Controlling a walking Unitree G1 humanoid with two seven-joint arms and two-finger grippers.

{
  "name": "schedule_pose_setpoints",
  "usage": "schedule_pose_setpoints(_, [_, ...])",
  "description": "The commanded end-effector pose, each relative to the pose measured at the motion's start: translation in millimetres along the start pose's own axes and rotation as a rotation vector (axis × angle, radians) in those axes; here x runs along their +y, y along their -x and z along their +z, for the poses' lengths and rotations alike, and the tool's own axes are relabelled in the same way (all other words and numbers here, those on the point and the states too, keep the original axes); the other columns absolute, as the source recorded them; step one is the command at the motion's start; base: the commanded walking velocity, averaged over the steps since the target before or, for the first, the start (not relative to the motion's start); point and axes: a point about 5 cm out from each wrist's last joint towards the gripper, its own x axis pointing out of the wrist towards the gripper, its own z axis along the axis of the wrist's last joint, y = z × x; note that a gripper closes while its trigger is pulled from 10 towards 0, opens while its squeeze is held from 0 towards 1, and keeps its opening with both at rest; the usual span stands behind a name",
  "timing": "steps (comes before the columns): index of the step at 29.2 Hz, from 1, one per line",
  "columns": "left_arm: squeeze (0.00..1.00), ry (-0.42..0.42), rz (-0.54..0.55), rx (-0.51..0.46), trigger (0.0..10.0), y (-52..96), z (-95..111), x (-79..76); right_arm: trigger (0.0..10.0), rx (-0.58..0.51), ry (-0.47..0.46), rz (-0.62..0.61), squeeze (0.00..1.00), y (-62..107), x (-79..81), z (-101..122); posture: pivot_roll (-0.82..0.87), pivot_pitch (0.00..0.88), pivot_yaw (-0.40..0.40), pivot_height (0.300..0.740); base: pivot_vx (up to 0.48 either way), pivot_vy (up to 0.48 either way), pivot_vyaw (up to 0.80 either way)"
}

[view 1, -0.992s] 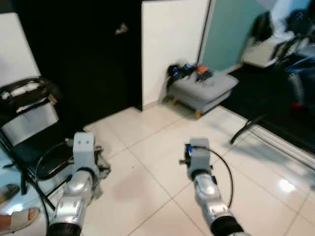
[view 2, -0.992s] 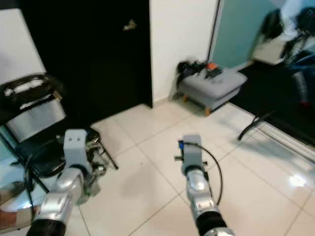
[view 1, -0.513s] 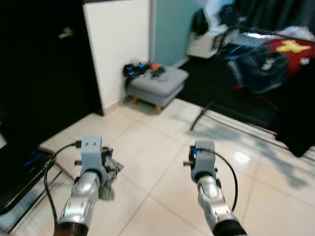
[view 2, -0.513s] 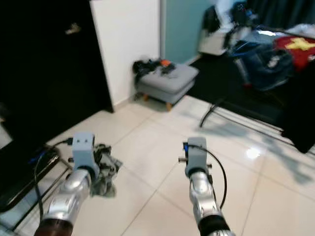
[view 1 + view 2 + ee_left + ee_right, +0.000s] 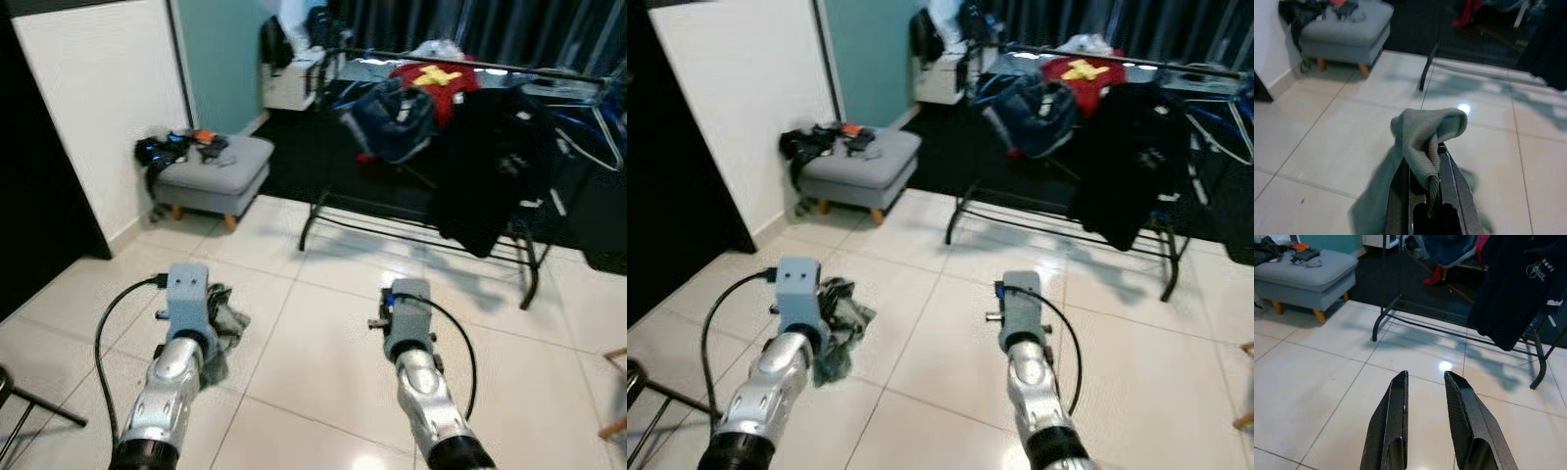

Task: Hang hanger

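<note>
Your left tool (image 5: pixel 1427 166) is clamped on a grey-green cloth (image 5: pixel 1422 134), its fingers pressed together with a twisted fold of the cloth caught between them; you cannot tell from these pictures whether a hanger sits inside the fabric. The cloth runs along the fingers, bunches over their tips and droops towards the white tiled floor (image 5: pixel 323 362). Ahead on your left, a grey footstool (image 5: pixel 211 176) stands against the white wall (image 5: pixel 98 108), with small dark items and something orange on top. Your right tool (image 5: pixel 1425 382) is empty, its fingers a narrow gap apart, pointing over the floor towards the black clothes rack (image 5: pixel 421 211). That rack stands ahead and to the right, well apart from both tools, draped with a blue garment (image 5: pixel 392 117), a red one with a yellow mark (image 5: pixel 436 78) and a black garment (image 5: pixel 1518 284) bearing a small white logo too small to read.
</note>
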Motion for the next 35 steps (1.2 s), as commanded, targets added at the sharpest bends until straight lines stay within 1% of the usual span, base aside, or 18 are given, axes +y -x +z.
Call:
schedule_pose_setpoints(1, [0.00,0.000,0.001,0.001,10.0,2.0,-2.7,1.5,10.0,-0.006,0.003,0.020,0.00,0.0,5.9,1.4,-0.01,0.000,0.004,0.740,0.322,0.000,0.00])
schedule_pose_setpoints(20, [0.00,0.008,-0.012,-0.019,10.0,-1.4,0.4,-0.7,10.0,-0.017,0.029,0.018,0.00,-0.9,3.8,3.1,-0.02,0.000,0.012,0.740,0.412,0.000,0.00])
schedule_pose_setpoints(25, [0.00,0.005,-0.012,-0.024,10.0,-2.5,1.4,-0.8,10.0,-0.003,0.038,0.011,0.00,-0.5,2.1,0.6,-0.02,0.000,0.011,0.740,0.439,0.000,0.00])
schedule_pose_setpoints(33, [0.00,0.003,-0.014,-0.023,10.0,-2.5,0.7,-2.4,10.0,0.020,0.010,-0.004,0.00,0.2,-0.1,-2.7,-0.03,0.000,0.012,0.740,0.441,0.000,0.00])
schedule_pose_setpoints(35, [0.00,0.003,-0.012,-0.022,10.0,-2.1,0.1,-2.4,10.0,0.019,0.007,-0.004,0.00,0.6,-0.5,-2.7,-0.03,0.000,0.011,0.740,0.439,0.000,-0.61])
